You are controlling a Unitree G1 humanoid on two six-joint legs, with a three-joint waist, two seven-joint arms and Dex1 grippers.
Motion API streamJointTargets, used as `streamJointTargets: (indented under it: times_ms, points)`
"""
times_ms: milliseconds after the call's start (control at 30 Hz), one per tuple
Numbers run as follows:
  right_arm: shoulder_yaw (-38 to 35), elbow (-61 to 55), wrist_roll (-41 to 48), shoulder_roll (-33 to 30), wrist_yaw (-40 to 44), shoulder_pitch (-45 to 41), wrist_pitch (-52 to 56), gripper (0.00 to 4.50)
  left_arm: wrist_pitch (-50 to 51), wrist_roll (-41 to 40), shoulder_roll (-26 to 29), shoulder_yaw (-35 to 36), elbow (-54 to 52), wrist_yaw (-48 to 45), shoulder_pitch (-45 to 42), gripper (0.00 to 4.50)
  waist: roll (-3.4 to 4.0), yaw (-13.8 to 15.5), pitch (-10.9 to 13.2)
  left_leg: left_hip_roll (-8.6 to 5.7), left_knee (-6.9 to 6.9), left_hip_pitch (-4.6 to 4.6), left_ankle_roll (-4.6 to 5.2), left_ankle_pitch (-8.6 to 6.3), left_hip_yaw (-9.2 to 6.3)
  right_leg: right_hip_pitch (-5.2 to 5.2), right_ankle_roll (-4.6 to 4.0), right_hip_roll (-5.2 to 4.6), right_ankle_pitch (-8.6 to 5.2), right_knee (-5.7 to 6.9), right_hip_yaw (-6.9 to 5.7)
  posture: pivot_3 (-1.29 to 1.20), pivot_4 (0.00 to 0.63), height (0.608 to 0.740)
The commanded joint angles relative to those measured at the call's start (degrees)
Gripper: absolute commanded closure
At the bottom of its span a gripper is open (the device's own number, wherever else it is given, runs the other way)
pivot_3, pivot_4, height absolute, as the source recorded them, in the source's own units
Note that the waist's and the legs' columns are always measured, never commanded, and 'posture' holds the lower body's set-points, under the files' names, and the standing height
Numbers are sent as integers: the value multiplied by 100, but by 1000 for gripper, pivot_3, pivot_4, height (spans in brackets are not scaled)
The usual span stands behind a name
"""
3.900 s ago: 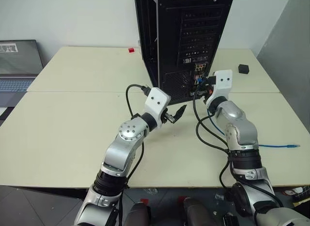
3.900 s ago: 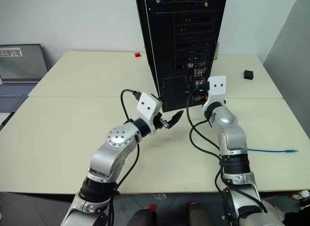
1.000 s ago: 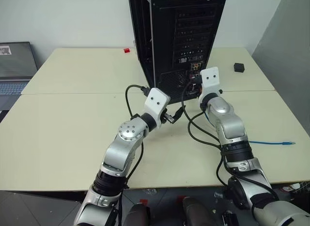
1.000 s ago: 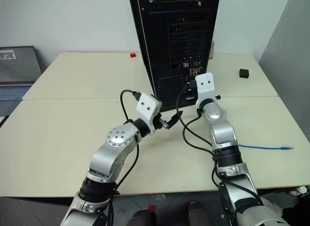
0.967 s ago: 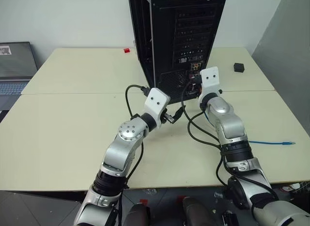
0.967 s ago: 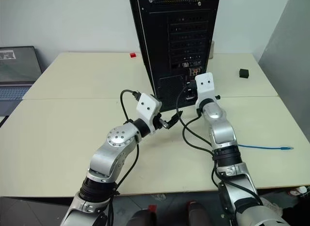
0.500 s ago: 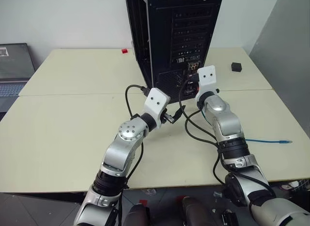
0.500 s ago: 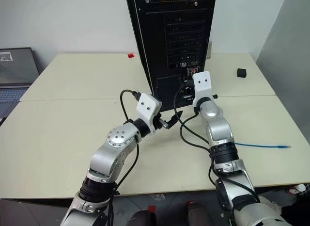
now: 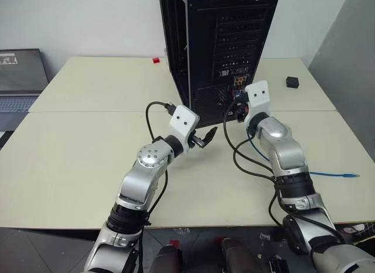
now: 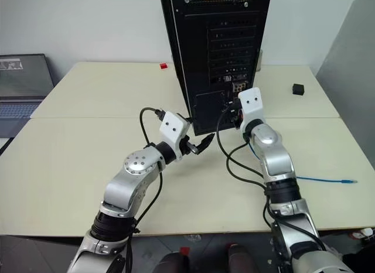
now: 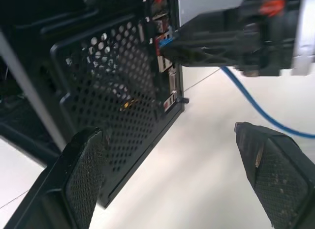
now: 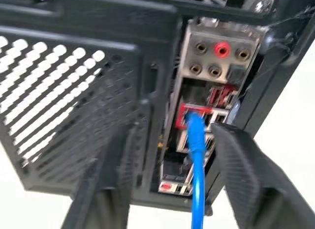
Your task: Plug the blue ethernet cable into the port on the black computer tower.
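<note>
Where two cream tabletops (image 9: 82, 161) meet, open surface spreads wide to left and right. One tall black metal computer tower (image 9: 220, 44) stands at the far middle. One thin bright-blue ethernet cable (image 12: 197, 155) sits plugged into its rear port, trailing off toward the right edge. Two grippers: the left gripper (image 11: 172, 175) hovers spread wide and empty; the right gripper (image 12: 172, 185) straddles the cord, fingers parted, not clamping it.

black computer tower (image 9: 220, 44) top cut off, blue ethernet cable (image 12: 197, 155) blurred, laptop (image 9: 20, 71) partly cropped
</note>
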Motion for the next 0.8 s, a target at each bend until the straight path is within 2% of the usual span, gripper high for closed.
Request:
streamJointTargets:
  times_ms: [33, 167, 533, 800]
  points:
    - [-130, -819, 242, -298, 386, 139, 282, 886, 63, -26, 215, 94, -31, -206, -195, 260, 0, 4, 0, 0, 1, 0, 0, 0, -1, 0, 0, 0, 0, 1, -2, 0, 150, 740]
    - [-355, -1506, 695, -858, 1022, 401, 709, 37, -14, -226, 459, 349, 73, -506, -331, 260, 1, 17, 1, 0, 0, 0, 0, 0, -4, 0, 0, 1, 0, -1, -8, 0, 150, 740]
    - [-1207, -2544, 2342, -2620, 3056, 969, 1532, 15, -53, -714, 1037, 642, 405, -1451, -652, 260, 3, 64, 9, -1, 3, -9, 1, 0, -8, 0, 1, 2, -1, -5, -15, 0, 150, 740]
    - [-1275, -2430, 2490, -3047, 3274, 1054, 1426, 15, -143, -844, 1223, 690, 647, -1749, -787, 260, 0, 62, 11, -1, 3, -8, 1, 0, -3, 1, 2, 3, -2, -5, -15, 0, 150, 740]
